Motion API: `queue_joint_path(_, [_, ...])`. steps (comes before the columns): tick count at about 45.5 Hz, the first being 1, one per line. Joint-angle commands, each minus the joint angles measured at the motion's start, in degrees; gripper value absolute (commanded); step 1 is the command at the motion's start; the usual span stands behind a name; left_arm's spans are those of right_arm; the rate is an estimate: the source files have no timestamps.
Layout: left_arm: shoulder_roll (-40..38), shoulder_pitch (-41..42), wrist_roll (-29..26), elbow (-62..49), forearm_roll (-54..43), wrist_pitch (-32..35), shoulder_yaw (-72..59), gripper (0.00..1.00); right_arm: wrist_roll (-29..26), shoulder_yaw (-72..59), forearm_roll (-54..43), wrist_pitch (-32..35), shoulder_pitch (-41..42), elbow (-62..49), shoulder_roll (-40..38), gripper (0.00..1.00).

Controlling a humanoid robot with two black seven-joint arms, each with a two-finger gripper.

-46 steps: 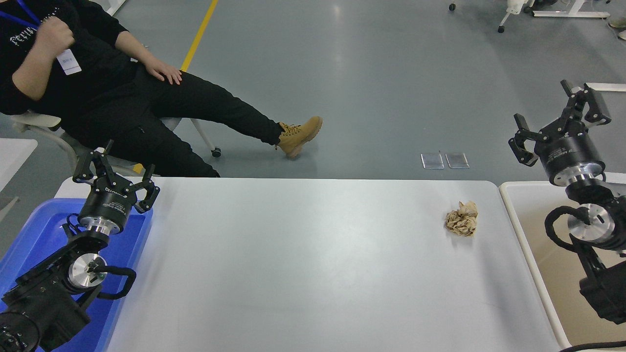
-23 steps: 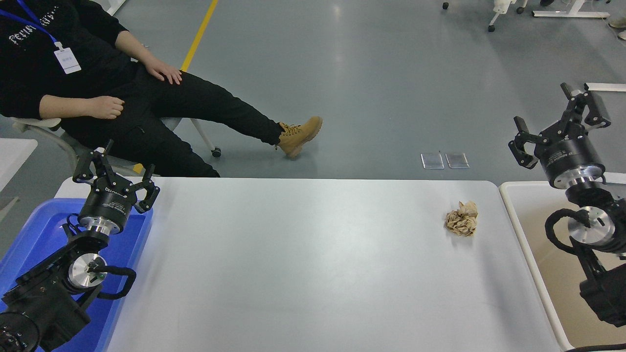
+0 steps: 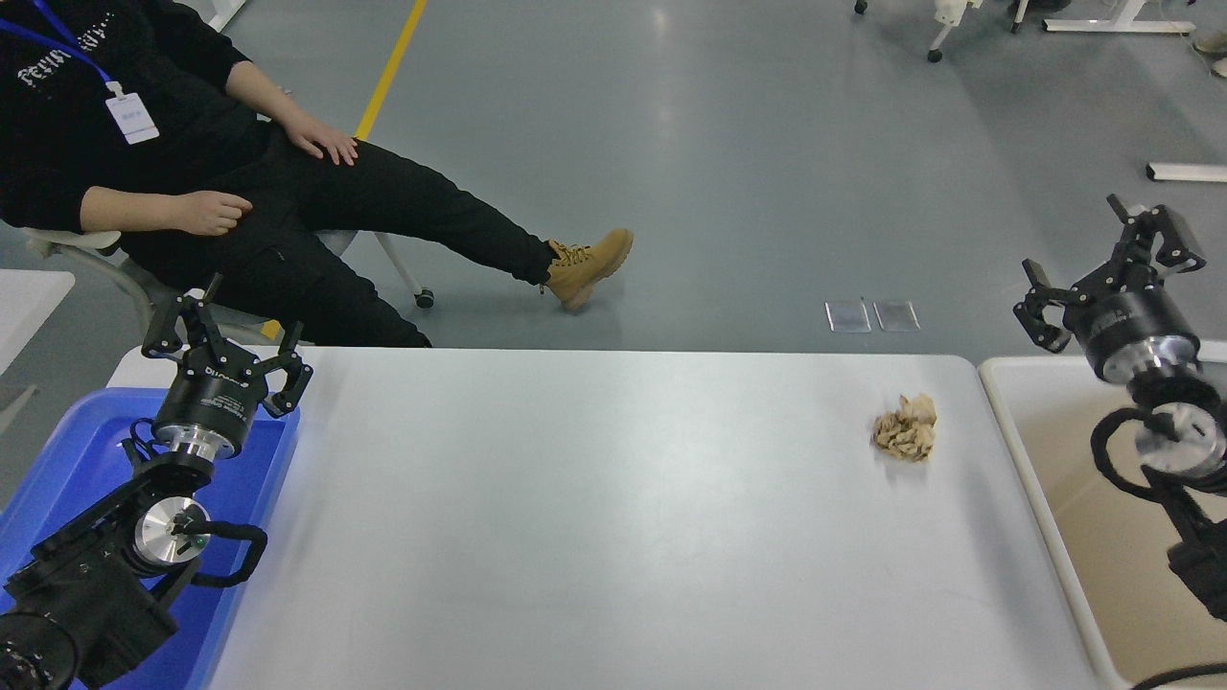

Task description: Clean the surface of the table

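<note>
White tabletop fills most of my view — the table surface (image 3: 594, 517) is bare except for one crumpled brown paper ball (image 3: 905, 427) lying toward its far right corner. Nearest me on the left, my left gripper (image 3: 228, 356) is parked over the blue tray (image 3: 57, 460), fingers spread and holding nothing. On the right, the beige bin (image 3: 1102, 537) sits just beside the table's right edge, and above its far end my right gripper (image 3: 1112, 273) hangs in the air with its fingers released, empty, well apart from the paper.

I judge I am at the reach step: nothing is grasped yet, and the paper is the only litter I can see. My next move calls for swinging the right arm left and down, centring the open fingers over the wad, then closing gently — crumpled paper gives easily and can skid on a smooth top.

Beyond the table, a person (image 3: 144, 144) sits reclined on a chair at the far left, clear of my working side.
</note>
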Motion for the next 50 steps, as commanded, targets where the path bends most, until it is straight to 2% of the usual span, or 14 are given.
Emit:
queue_joint_path(1, [0.0,0.0,0.0,0.0,-0.1,0.0,0.0,1.00,0.0,-21.8,3.8,0.4,10.9,-3.5,-6.7,0.99])
queue_joint_path(7, [0.0,0.0,0.0,0.0,0.0,0.0,0.0,1.00,0.3,-31.1,-3.1,1.2,16.9,-3.9,-10.3,0.99])
queue_joint_path(17, [0.0,0.0,0.0,0.0,0.0,0.0,0.0,1.00,0.3,-55.1,-30.9,1.4,25.8,-4.3,-8.1,0.99])
queue_joint_path(21, [0.0,0.0,0.0,0.0,0.0,0.0,0.0,1.00,0.3,-62.6,-38.0,1.1,26.8,-5.3,-5.7,0.99])
queue_joint_path(35, [0.0,0.0,0.0,0.0,0.0,0.0,0.0,1.00,0.8,-76.7,-50.4,0.1,26.7,-7.2,1.6,0.99])
queue_joint_path(45, [0.0,0.0,0.0,0.0,0.0,0.0,0.0,1.00,0.8,-82.8,-52.6,-3.2,26.2,-7.9,5.5,0.99])
queue_joint_path(50, [0.0,0.0,0.0,0.0,0.0,0.0,0.0,1.00,0.8,-84.7,-52.6,-5.4,24.4,-14.8,9.9,0.99])
